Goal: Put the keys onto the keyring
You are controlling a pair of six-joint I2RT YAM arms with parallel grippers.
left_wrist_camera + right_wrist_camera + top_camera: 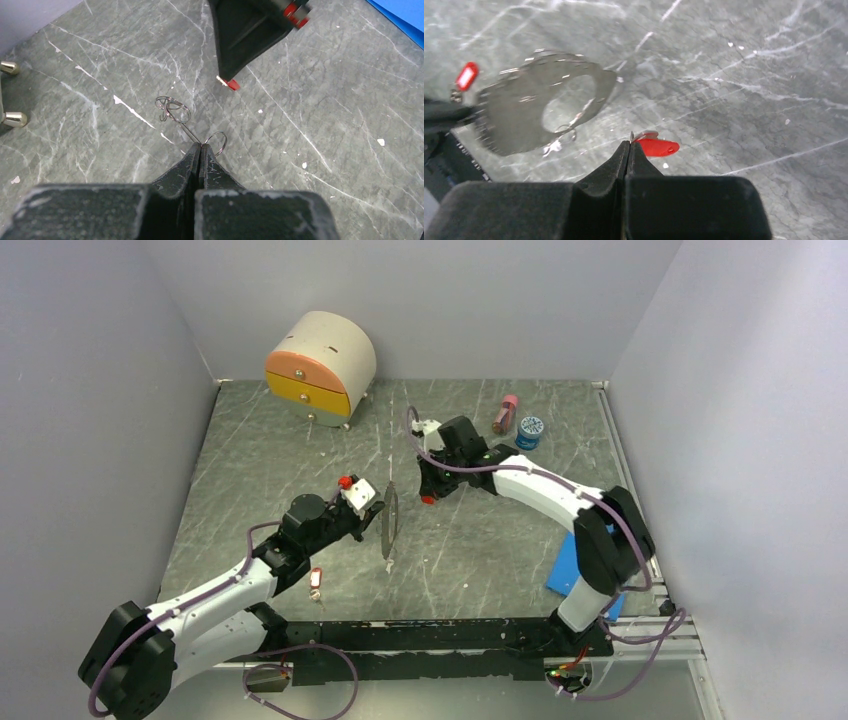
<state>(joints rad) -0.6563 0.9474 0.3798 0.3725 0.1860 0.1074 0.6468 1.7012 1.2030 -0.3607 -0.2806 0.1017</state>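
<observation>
Nearest, a red-tagged key (317,582) lies on the veined grey counter (480,560). The left tool (201,146) pinches the thin wire keyring (388,520) upright; the right tool (628,142), just beyond, grips a second key (656,147), with pink bottle (505,413) and blue-lidded jar (530,430) behind.

**Smeared hoop, half-hidden key**

From the right wrist the keyring (509,120) smears into a broad grey blur, so its wire cannot be traced. The key (658,147) shows its red tag, but the metal blade is mostly hidden behind the closed fingertips. A second key (467,76) is too small for its label to be read. From the left wrist the right gripper (223,76) is cut off by the top edge, as is the blue sheet (405,15).
</observation>
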